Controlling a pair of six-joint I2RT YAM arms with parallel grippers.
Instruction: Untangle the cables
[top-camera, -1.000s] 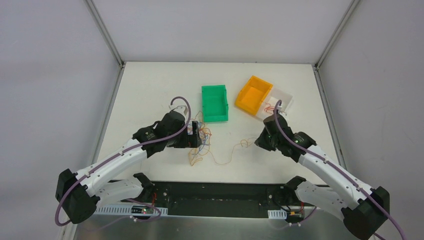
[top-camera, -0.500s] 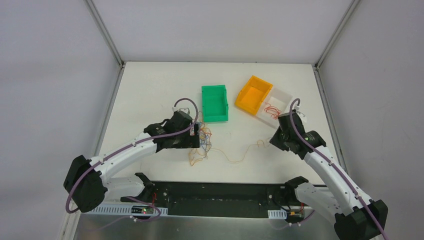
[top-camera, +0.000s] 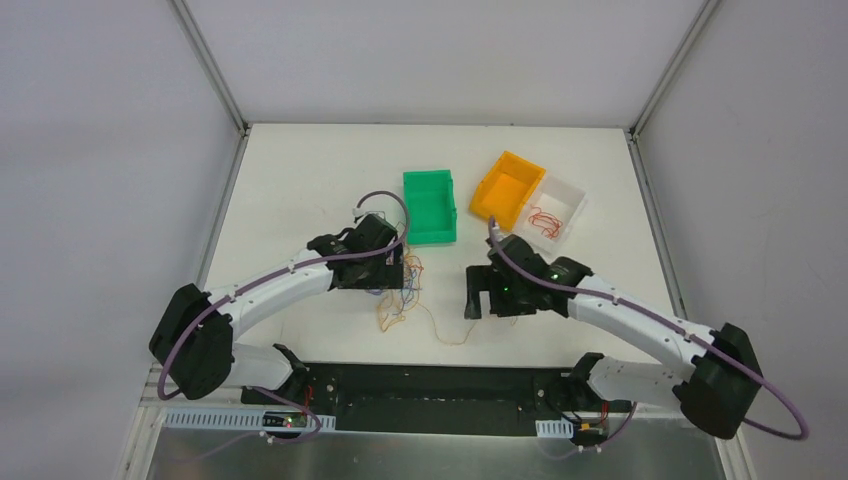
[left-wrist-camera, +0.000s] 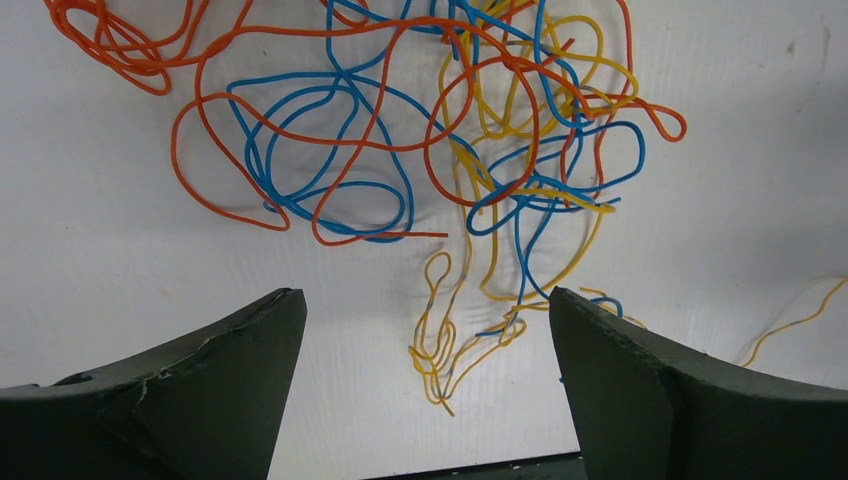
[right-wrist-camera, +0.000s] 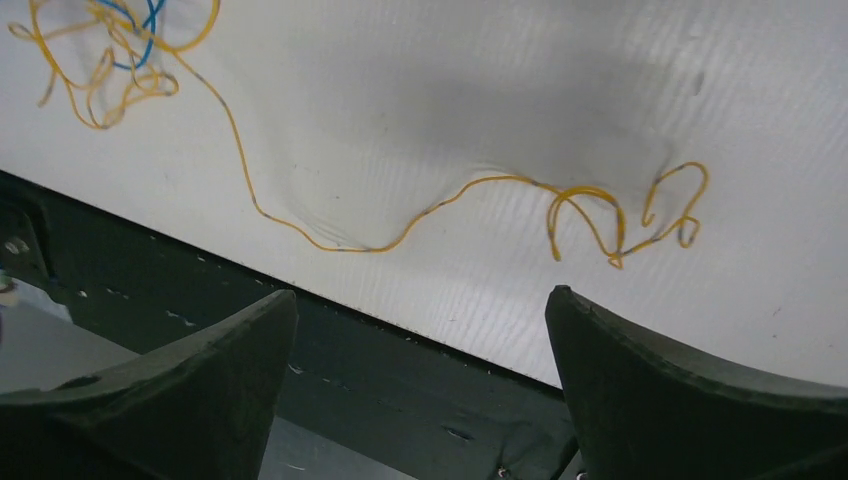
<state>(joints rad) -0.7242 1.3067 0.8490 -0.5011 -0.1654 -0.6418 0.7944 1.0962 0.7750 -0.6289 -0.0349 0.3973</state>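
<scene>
The cables (top-camera: 402, 287) lie as a tangle of thin orange, blue and yellow strands on the white table. My left gripper (top-camera: 397, 272) hovers over them. In the left wrist view the tangle (left-wrist-camera: 430, 150) fills the upper half and a small yellow loop (left-wrist-camera: 440, 340) lies between the wide-open fingers of the left gripper (left-wrist-camera: 425, 298), which hold nothing. One long yellow strand (right-wrist-camera: 480, 185) trails from the tangle toward the table's front edge. My right gripper (right-wrist-camera: 420, 295) is open above it and holds nothing; from above, the right gripper (top-camera: 478, 298) is just right of that strand (top-camera: 452, 335).
A green bin (top-camera: 430, 207), an orange bin (top-camera: 507, 187) and a clear bin (top-camera: 557, 212) with red strands inside stand at the back. The table's dark front edge (right-wrist-camera: 300, 330) runs a little in front of the right gripper.
My right gripper has opened and let go of the long yellow strand, which now lies slack on the table. The right arm swung left from near the clear bin. The left arm shifted slightly.
</scene>
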